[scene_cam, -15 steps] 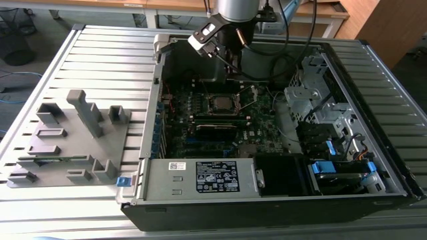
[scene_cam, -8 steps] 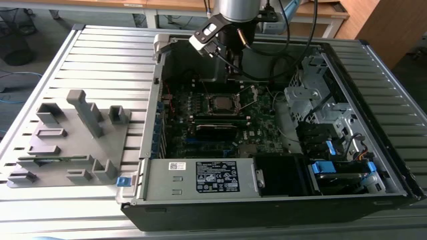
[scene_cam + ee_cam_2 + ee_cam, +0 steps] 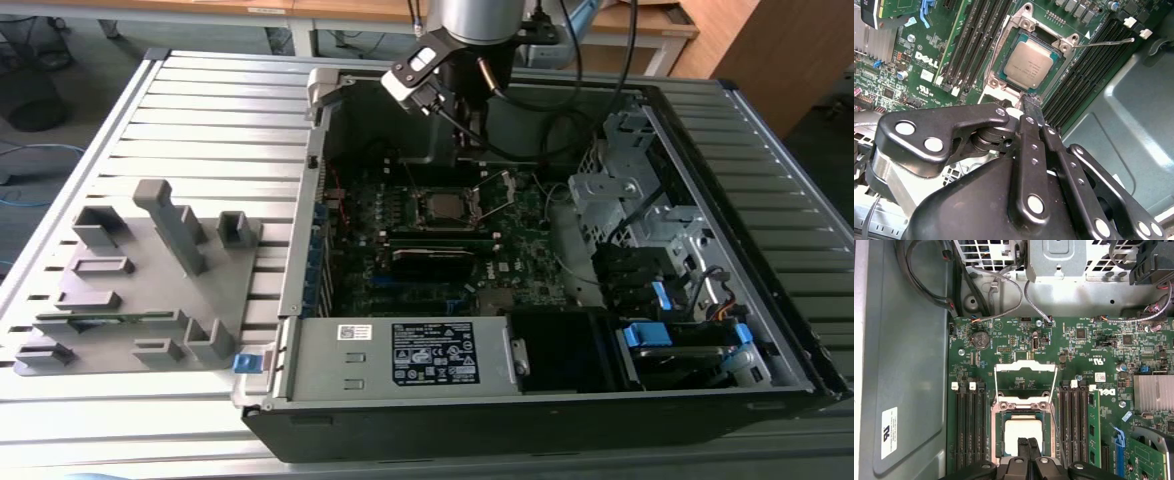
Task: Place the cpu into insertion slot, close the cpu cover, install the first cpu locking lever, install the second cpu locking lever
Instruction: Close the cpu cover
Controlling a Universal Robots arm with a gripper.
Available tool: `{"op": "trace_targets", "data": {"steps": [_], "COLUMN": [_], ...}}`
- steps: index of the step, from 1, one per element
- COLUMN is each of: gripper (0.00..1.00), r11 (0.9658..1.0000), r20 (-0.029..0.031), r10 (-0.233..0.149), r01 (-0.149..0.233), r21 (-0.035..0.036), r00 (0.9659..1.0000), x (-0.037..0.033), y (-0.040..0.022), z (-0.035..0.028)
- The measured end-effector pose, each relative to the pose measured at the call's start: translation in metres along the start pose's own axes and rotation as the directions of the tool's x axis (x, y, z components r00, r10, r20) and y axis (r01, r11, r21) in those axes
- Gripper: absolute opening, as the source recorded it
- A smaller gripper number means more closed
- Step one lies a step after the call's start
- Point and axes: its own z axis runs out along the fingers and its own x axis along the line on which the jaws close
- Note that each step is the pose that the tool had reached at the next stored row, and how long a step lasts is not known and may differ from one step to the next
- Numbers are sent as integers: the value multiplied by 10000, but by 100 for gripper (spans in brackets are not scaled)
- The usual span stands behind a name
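The cpu (image 3: 1023, 429) (image 3: 1029, 66) lies flat in the insertion slot (image 3: 1000, 432) (image 3: 998, 54), silver top up. In the exterior view, the cpu (image 3: 441, 207) sits mid-board in the open case. The cpu cover (image 3: 1025, 368) (image 3: 497, 190) stands raised on its hinge, on the slot's side toward the exterior view's right. A thin silver lever rod (image 3: 1104, 42) juts out from a socket corner. My gripper (image 3: 1029, 446) (image 3: 1033, 104) (image 3: 470, 140) hovers over the cpu's edge nearest the cover. It is shut, fingers together and holding nothing.
Black memory slots (image 3: 970, 430) run along both sides of the socket. Cables (image 3: 561, 130) hang near the arm, and drive cages (image 3: 627, 190) fill the case's right. A power supply box (image 3: 400, 355) sits at the front. A grey fixture tray (image 3: 134, 280) lies outside on the left.
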Motion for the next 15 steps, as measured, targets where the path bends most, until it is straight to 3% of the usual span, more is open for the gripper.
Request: {"op": "trace_targets", "data": {"steps": [15], "gripper": [11], "r11": [10000], "r20": [0], "r10": [0], "r01": [0], "r21": [0], "r00": [10000], "x": [1], "y": [41], "z": [3]}}
